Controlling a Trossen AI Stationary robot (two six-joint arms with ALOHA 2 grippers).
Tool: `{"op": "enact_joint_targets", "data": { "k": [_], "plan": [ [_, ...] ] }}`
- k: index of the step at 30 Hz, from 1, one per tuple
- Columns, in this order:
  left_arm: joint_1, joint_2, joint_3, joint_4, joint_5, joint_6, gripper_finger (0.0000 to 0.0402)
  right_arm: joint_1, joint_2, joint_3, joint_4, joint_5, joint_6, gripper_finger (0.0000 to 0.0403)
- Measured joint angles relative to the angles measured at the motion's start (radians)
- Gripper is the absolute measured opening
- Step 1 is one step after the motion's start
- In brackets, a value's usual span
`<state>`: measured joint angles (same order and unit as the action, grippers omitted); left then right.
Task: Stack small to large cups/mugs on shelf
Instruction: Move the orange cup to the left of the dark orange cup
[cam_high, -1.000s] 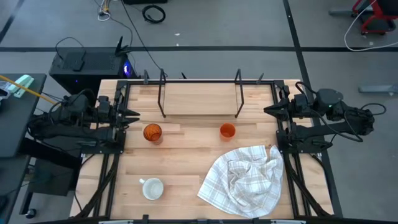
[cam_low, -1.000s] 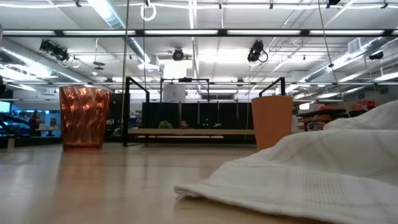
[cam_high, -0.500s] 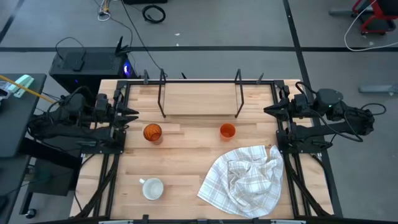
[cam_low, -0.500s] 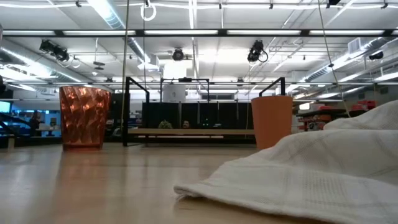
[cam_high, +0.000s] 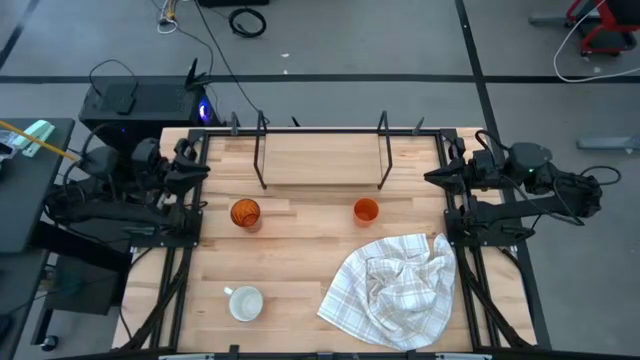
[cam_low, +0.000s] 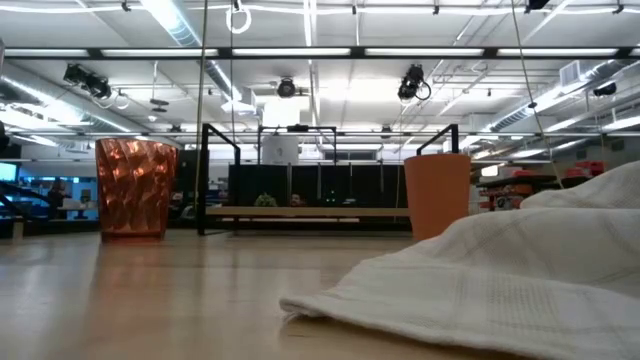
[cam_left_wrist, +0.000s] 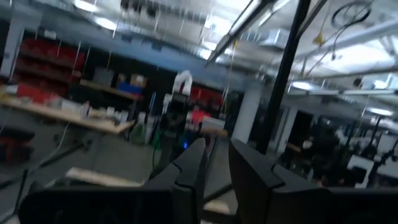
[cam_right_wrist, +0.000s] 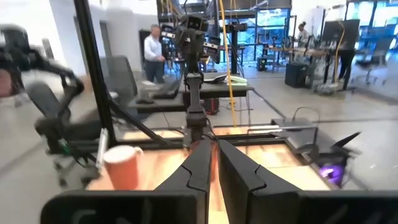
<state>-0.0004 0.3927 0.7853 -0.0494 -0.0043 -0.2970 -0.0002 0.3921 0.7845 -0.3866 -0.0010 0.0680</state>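
A translucent dark-orange tumbler (cam_high: 245, 214) stands upright on the table's left half; it also shows in the low view (cam_low: 135, 188). A smaller orange cup (cam_high: 366, 210) stands upright right of centre; it also shows in the low view (cam_low: 437, 195) and the right wrist view (cam_right_wrist: 121, 167). A white handled mug (cam_high: 245, 302) stands mouth up near the front left. The shelf (cam_high: 322, 158), a wooden board with black wire uprights, stands at the table's far side. My left gripper (cam_high: 203, 170) is at the left edge, open by a narrow gap and empty. My right gripper (cam_high: 430, 178) is at the right edge, shut and empty.
A crumpled white checked cloth (cam_high: 395, 288) lies on the front right of the table and fills the right of the low view (cam_low: 500, 280). Black frame rails run along the table's left and right edges. People show in the room beyond the table.
My left gripper has drawn back toward the table's left and far edges, and it has tipped up. The cups, the mug and the cloth have stayed where they were.
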Motion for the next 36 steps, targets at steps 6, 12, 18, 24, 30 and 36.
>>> {"op": "enact_joint_targets", "data": {
  "k": [6, 12, 18, 24, 30, 36],
  "plan": [
    [0.0, 0.052, 0.001, 0.136, -0.095, 0.017, 0.0079, 0.0, 0.002, 0.0, 0.098, 0.0, 0.297, 0.0036],
    [0.001, 0.166, 0.0, 0.21, -0.145, 0.069, 0.008, -0.004, 0.013, 0.0, 0.292, 0.0, 0.278, 0.0036],
    [0.026, 0.236, 0.0, 0.216, -0.145, 0.095, 0.008, -0.004, 0.037, 0.0, 0.387, 0.041, 0.254, 0.0036],
    [0.058, 0.235, 0.0, 0.214, -0.146, 0.091, 0.0089, -0.004, 0.091, 0.0, 0.387, 0.075, 0.329, 0.0036],
    [0.07, 0.242, 0.0, 0.14, -0.145, 0.079, 0.0107, -0.004, 0.192, 0.011, 0.393, 0.075, 0.333, 0.0057],
    [0.07, 0.242, 0.0, 0.073, -0.145, 0.044, 0.0124, -0.004, 0.297, 0.131, 0.348, 0.075, 0.299, 0.011]
  ]
}}
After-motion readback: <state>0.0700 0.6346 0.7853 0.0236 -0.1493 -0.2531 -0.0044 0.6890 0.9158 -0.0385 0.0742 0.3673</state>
